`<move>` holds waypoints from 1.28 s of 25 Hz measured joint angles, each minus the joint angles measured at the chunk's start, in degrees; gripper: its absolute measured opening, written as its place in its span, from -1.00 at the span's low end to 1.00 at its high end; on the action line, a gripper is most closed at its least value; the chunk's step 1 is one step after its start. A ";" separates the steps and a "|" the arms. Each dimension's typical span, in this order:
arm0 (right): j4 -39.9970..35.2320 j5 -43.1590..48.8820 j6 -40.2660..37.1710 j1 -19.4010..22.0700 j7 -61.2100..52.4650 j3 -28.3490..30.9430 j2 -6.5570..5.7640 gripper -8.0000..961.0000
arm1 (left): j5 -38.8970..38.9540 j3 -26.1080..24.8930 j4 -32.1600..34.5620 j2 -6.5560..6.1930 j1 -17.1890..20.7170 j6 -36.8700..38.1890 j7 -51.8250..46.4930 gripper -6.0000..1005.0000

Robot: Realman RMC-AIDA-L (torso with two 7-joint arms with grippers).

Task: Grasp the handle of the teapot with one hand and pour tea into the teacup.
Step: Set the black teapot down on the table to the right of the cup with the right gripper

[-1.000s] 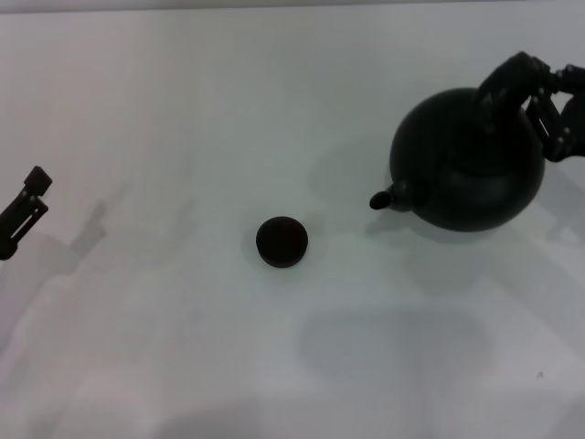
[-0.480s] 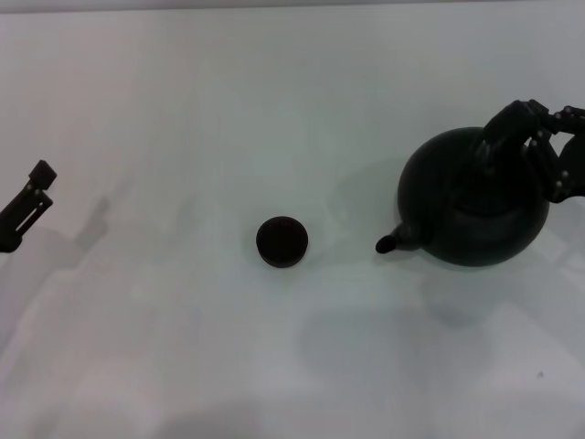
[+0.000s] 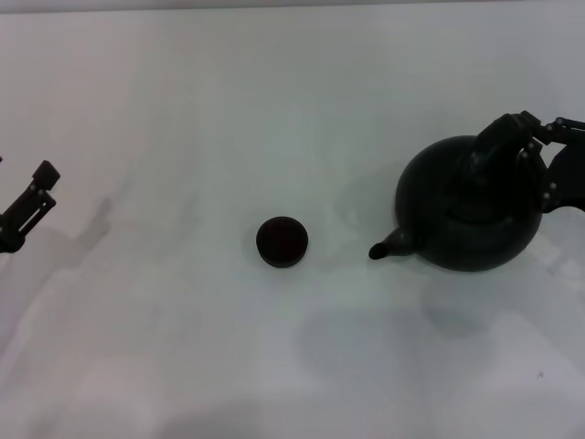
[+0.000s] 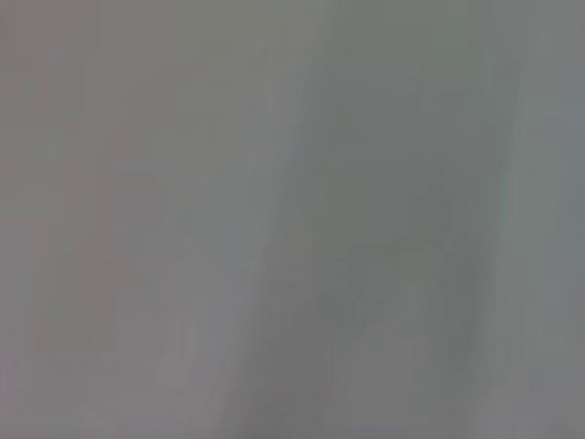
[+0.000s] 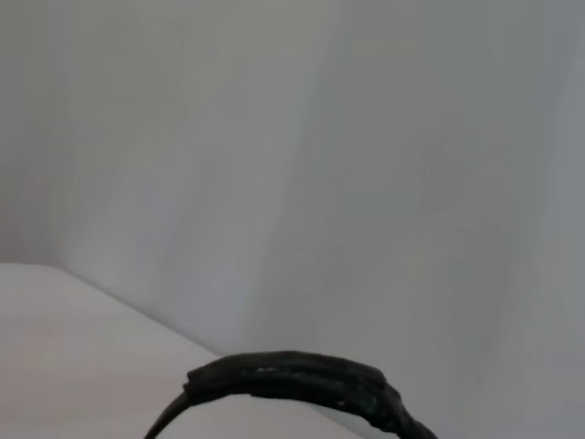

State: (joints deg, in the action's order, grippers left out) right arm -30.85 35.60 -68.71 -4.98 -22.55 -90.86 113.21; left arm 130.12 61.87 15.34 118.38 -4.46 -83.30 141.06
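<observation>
The round matte black teapot (image 3: pixel 471 206) is at the right of the white table (image 3: pixel 183 110) in the head view. Its short spout (image 3: pixel 386 245) points left toward the teacup (image 3: pixel 281 241), a tiny dark cup about half the teapot's width away. My right gripper (image 3: pixel 523 155) is over the top of the teapot and shut on the handle, which stays mostly in sight in the head view. The handle (image 5: pixel 302 380) shows as a black arch in the right wrist view. No tea is visible. My left gripper (image 3: pixel 29 203) is parked at the far left edge.
The white table surface stretches around the cup and teapot with nothing else on it. The left wrist view shows only blank grey-white surface.
The teapot and my right gripper have moved down toward the table top, and the spout now sits lower in the view. The teacup and the left arm have stayed put.
</observation>
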 joint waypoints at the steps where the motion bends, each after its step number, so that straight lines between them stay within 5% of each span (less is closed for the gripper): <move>1: 0.24 0.00 -0.01 -0.18 0.19 0.01 0.03 -0.72 | -0.01 0.03 -0.02 0.00 0.11 0.00 0.00 0.72; 20: 4.30 -0.42 -0.34 -2.53 2.59 0.81 0.37 -0.71 | -0.04 0.09 -0.05 0.00 0.11 -0.03 0.18 0.72; 32: 5.59 -0.15 -1.37 -3.02 -3.27 2.75 -0.29 -0.03 | -0.04 -0.18 -0.01 0.00 -0.22 0.01 0.18 0.72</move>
State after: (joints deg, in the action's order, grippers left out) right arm -25.26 35.45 -70.08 -8.00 -25.82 -88.11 112.92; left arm 130.08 61.69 15.32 118.39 -4.68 -83.29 141.24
